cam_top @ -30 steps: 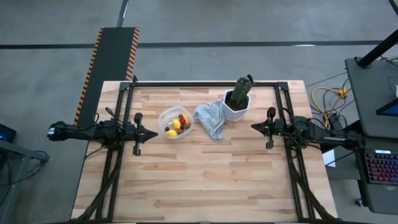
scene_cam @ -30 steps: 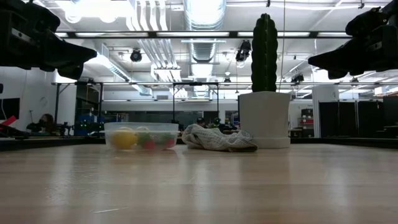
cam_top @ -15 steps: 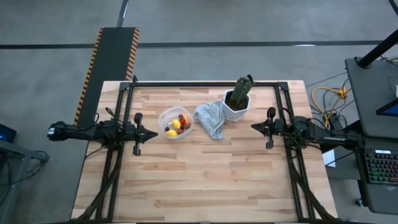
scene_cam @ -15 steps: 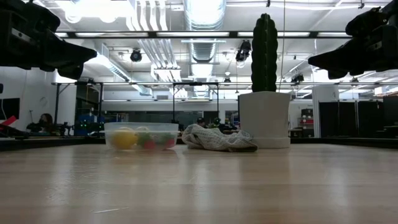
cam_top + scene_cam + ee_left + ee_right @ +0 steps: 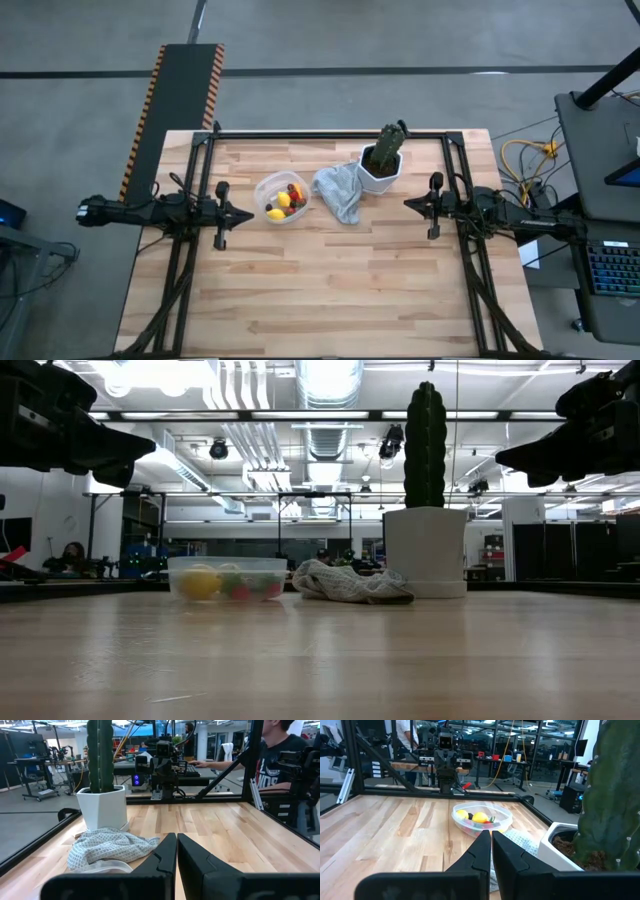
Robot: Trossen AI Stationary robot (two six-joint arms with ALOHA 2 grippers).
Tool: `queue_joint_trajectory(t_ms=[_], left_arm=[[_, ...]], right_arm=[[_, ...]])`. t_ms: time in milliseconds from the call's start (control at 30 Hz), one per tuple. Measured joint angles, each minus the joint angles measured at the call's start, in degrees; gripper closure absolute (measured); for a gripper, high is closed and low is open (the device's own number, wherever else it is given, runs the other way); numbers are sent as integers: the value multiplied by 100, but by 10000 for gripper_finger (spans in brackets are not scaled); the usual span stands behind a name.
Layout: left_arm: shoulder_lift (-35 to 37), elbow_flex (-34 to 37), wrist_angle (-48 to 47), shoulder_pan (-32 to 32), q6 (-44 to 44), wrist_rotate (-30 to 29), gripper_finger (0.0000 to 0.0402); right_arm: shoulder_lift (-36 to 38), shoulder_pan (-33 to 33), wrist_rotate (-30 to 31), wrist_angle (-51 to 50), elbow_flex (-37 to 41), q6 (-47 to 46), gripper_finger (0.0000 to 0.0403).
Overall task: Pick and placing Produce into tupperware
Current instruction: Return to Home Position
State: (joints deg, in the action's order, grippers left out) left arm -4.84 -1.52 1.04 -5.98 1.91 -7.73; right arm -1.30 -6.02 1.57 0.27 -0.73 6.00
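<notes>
Produce all boxed, arms parked: looks like the homing step.
Left claw (image 5: 246,214) by the counter's left edge and right claw (image 5: 408,204) by its right edge, both pressed together, empty. Produce (image 5: 283,200) lies inside the tupperware (image 5: 264,188), left of middle toward the back edge, beside the cloth (image 5: 338,192). Next move likely needs no grasp. The right wrist view shows the fruit; the left wrist view shows only cloth, pot and the tupperware's rim.

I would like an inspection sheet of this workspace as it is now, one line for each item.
Surface: wooden table, no spill seen.
Job's things: produce lies inside the tupperware; no loose piece seen.
Clutter: grey cloth between the tupperware and the white pot with a cactus.
Pincers: left pincer and right pincer shut, holding nothing, at opposite sides.
Cables: yellow cables off the table's right edge.
Surroundings: a person sits beyond the table.
</notes>
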Motion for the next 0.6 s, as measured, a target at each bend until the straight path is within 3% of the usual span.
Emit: queue_joint_trajectory(t_ms=[600], left_arm=[[0, 0, 0, 0, -2, 0, 402]], right_arm=[[0, -1, -1, 0, -2, 0, 394]])
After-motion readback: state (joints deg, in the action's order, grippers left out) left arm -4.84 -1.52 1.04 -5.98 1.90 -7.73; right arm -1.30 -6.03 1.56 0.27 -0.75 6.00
